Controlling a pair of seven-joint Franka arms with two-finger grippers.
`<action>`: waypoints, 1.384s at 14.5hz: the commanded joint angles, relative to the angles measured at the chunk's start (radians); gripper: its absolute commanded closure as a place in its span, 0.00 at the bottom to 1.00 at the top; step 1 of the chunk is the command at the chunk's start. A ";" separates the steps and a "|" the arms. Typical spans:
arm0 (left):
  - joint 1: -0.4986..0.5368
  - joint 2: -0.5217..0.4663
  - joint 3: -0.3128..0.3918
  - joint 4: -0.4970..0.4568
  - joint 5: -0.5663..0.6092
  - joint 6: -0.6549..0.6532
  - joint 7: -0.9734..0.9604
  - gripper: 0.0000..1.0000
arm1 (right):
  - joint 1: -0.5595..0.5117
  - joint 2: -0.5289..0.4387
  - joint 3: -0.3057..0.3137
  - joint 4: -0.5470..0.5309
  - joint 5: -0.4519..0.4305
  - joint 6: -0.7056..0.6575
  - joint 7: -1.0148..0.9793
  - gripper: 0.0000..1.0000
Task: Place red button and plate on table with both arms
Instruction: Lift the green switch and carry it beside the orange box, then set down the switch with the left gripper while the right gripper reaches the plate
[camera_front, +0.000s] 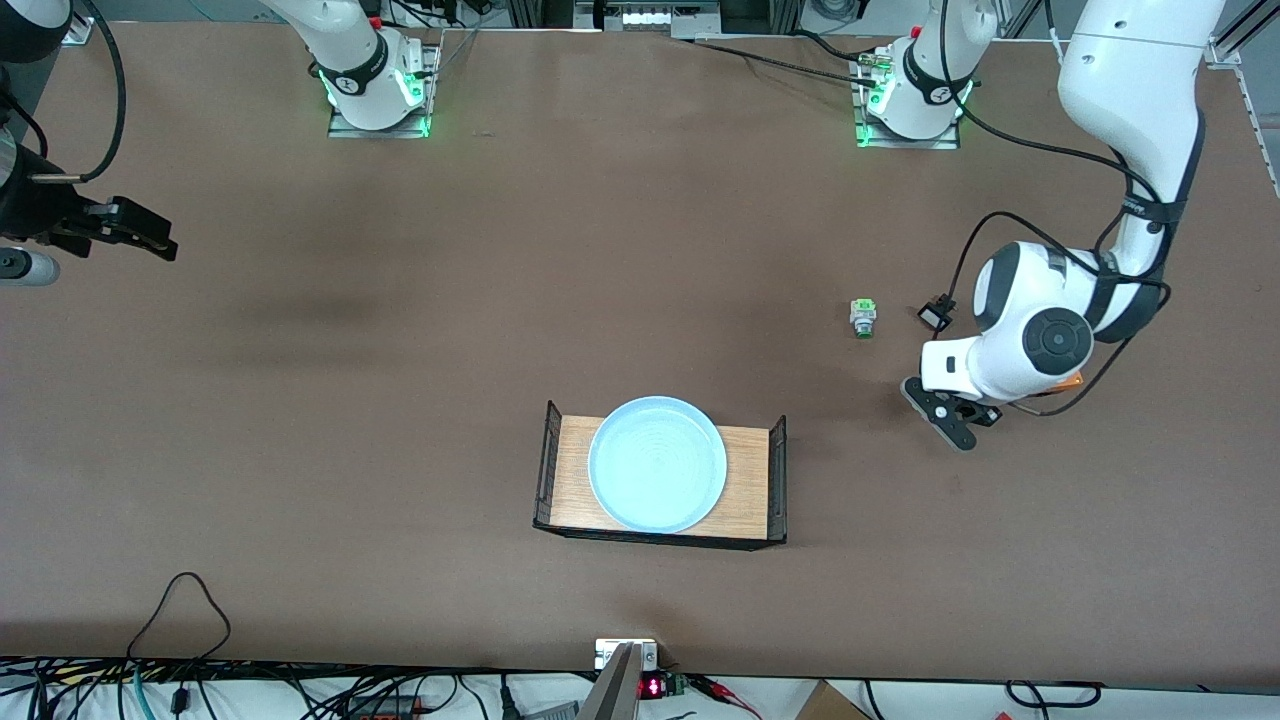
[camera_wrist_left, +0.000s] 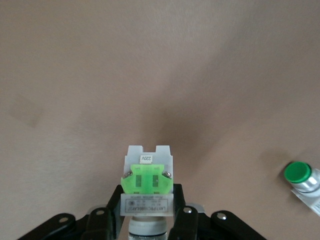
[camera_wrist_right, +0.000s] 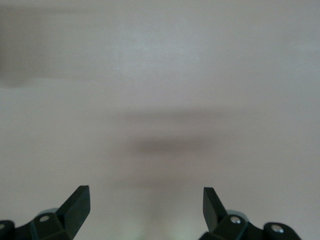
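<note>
My left gripper (camera_front: 948, 418) hangs low over the brown table (camera_front: 300, 400) at the left arm's end. In the left wrist view it (camera_wrist_left: 148, 197) is shut on the red button (camera_wrist_left: 148, 176). The button's whitish body and green block show; its red cap is hidden between the fingers. The pale-blue plate (camera_front: 657, 463) lies on the light-wood tray (camera_front: 572, 470) near the front camera. My right gripper (camera_front: 135, 235) is open and empty, held over the table at the right arm's end; the right wrist view shows it (camera_wrist_right: 146, 196) over bare tabletop.
A switch with a green-ringed round cap (camera_front: 862, 318) lies on the table beside the left gripper and shows in the left wrist view (camera_wrist_left: 302, 181). The small black-and-white thing beside it is my left wrist camera. The tray has black wire-mesh ends (camera_front: 777, 478).
</note>
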 joint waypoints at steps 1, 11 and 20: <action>0.024 -0.022 -0.012 -0.081 0.017 0.101 0.017 0.68 | 0.010 0.003 0.003 0.005 0.107 -0.021 0.117 0.00; 0.029 -0.021 -0.013 -0.104 0.017 0.145 0.013 0.00 | 0.418 0.115 0.020 0.029 0.119 0.027 0.717 0.00; 0.015 -0.160 -0.073 0.144 0.014 -0.399 -0.242 0.00 | 0.561 0.397 0.020 0.315 0.238 0.160 1.181 0.00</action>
